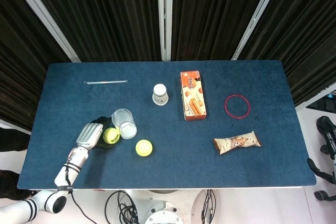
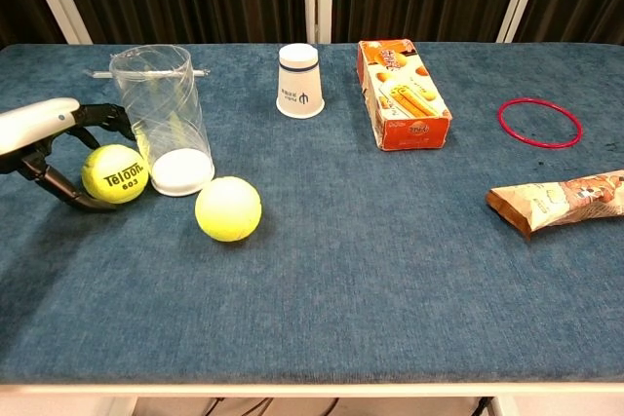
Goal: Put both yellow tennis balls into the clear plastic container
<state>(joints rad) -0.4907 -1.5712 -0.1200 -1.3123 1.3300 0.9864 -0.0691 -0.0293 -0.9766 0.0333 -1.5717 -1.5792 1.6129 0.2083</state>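
Observation:
A yellow tennis ball marked Teloon [image 2: 117, 173] [image 1: 111, 135] lies on the blue table against the left side of the clear plastic container [image 2: 163, 120] [image 1: 124, 123], which stands upright with its mouth up. My left hand [image 2: 51, 139] [image 1: 91, 134] is at this ball's left, its dark fingers [image 2: 100, 117] curved around the far side and the thumb low beside it. The ball still rests on the table. The second yellow ball [image 2: 228, 208] [image 1: 144, 147] lies free in front of the container. My right hand [image 1: 327, 128] shows as a dark shape beyond the table's right edge.
A white paper cup [image 2: 299, 80] stands upside down behind the container, with an orange snack box [image 2: 402, 94] to its right. A red ring [image 2: 538, 123] and a snack packet [image 2: 565, 198] lie at the right. A clear straw [image 1: 106, 82] lies at the back left.

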